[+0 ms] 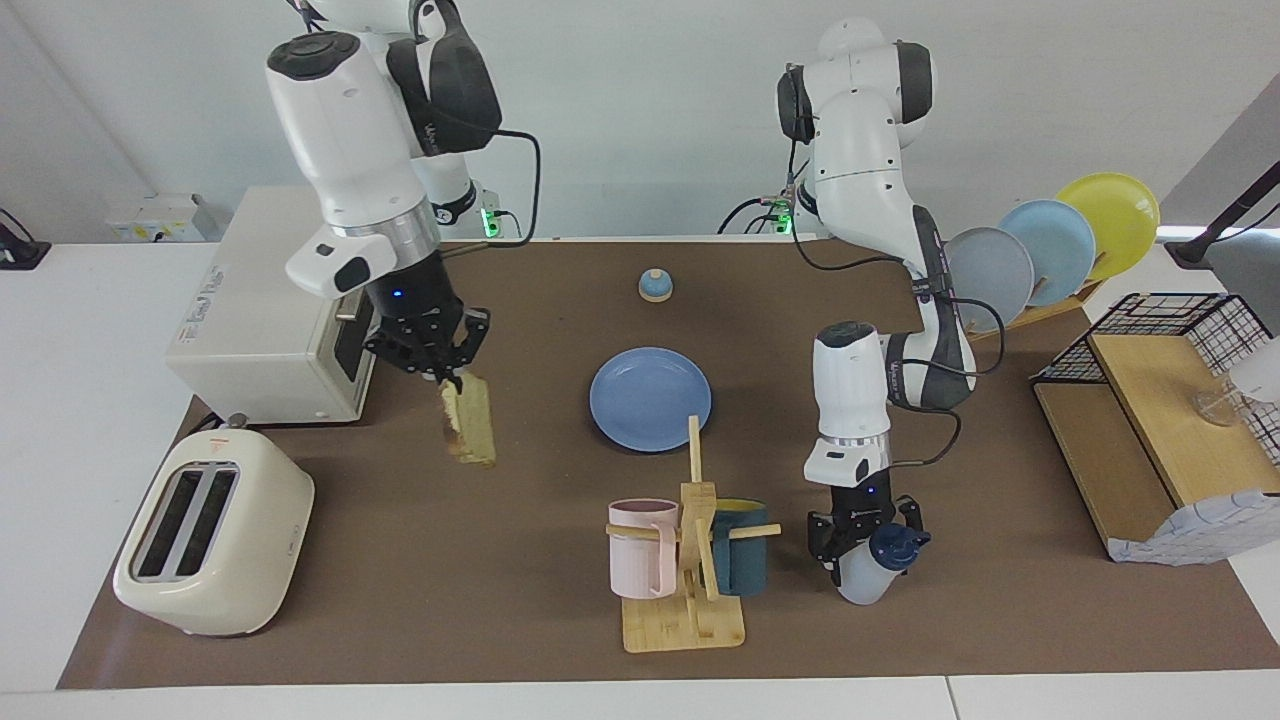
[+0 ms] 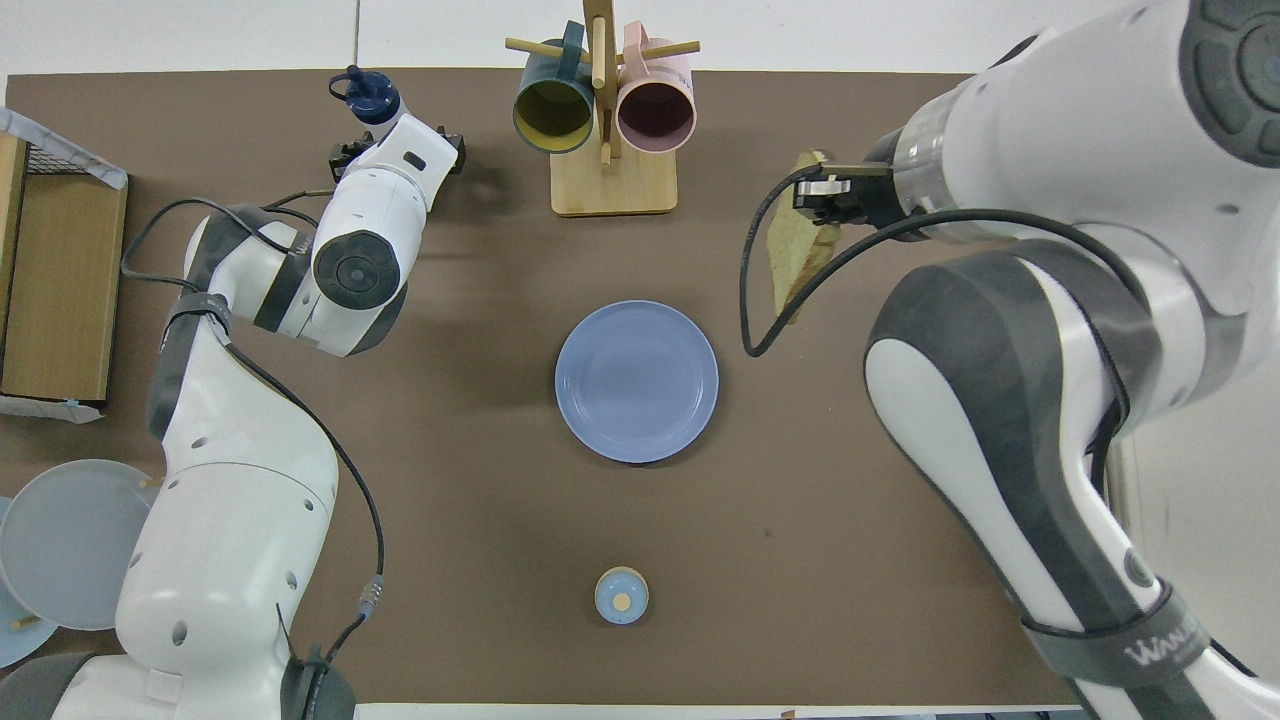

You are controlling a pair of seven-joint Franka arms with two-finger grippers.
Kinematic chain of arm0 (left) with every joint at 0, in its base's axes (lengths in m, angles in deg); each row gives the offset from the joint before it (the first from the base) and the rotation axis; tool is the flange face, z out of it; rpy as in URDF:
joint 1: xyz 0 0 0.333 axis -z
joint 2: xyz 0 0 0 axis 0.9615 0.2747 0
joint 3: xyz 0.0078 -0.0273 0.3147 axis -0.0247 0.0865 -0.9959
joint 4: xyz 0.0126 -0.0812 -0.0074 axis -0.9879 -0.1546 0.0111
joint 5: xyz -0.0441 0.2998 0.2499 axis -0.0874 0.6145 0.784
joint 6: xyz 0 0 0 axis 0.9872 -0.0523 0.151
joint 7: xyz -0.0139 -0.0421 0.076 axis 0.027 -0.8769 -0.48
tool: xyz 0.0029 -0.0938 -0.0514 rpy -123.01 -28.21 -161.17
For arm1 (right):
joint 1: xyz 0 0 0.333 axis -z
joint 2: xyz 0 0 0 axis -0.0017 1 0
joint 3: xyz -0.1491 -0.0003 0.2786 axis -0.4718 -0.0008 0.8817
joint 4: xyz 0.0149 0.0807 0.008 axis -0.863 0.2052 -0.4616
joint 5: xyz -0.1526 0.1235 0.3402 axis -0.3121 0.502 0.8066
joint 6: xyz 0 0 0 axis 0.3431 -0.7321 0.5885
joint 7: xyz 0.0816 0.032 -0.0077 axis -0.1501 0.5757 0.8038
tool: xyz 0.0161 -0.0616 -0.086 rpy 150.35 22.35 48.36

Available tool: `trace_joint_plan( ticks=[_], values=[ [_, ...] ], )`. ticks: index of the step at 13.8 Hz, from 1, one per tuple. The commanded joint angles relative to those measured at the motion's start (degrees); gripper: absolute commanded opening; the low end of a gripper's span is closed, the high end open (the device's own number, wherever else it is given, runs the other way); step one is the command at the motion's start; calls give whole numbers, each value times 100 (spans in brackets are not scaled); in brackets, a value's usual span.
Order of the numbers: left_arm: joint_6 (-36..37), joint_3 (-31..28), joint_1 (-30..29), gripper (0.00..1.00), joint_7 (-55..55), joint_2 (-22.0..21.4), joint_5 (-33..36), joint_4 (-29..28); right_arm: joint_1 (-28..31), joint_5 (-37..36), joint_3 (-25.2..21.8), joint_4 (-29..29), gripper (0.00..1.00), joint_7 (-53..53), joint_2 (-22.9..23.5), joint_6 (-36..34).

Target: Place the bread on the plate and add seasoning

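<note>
Only one end effector is loaded, so what I am watching is how the slice lies against its target. My right end effector is clamped on the top corner of the square slice of tan toast with a darker brown crust; the bread hangs edge-down in the air, its long axis near vertical, over bare brown bench between the white box-shaped oven and the round, flat medium-blue plate. The plate lies empty mid-bench, toward the left arm's end from the bread, and the right arm is plainly the one placed to reach it. I judge the coming move as a sideways carry over the plate, then a tilt from hanging to flat before letting go; released on edge, it could topple off the rim.

My left end effector is still open around the small translucent white plastic bottle with the navy flip cap, low beside the bamboo mug rack. I cannot tell whether the bottle touches the bench.
</note>
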State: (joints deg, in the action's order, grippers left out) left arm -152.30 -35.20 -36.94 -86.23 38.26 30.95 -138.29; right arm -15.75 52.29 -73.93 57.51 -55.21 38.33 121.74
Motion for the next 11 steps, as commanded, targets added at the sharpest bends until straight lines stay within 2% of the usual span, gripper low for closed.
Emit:
trace_joint_plan(
  ticks=[1,2,3,4,5,7,10,11],
  values=[
    [144,149,-170,92,174,-88,-47,129,-111,473,-10,842,0,-400,-481,332],
    [144,149,-161,91,183,-88,-47,130,-269,501,-10,1157,0,-548,-586,752],
    [153,149,-161,81,183,-88,-47,121,-409,501,-10,1482,0,-732,-666,1226],
    [153,140,-126,43,192,-88,-39,103,-707,501,-10,1860,0,-934,-745,1753],
    [153,131,-117,0,253,-88,-38,86,-953,501,-10,2125,0,-1102,-772,2150],
    [153,149,-134,0,394,-106,-47,51,-1297,492,-10,2504,0,-1261,-781,2670],
    [109,245,-187,0,403,-141,-56,50,-1473,466,-10,2628,0,-1200,-588,3303],
    [153,254,-179,0,385,-210,-91,50,-1474,466,-10,2654,0,-1191,-587,3323]
  ],
)
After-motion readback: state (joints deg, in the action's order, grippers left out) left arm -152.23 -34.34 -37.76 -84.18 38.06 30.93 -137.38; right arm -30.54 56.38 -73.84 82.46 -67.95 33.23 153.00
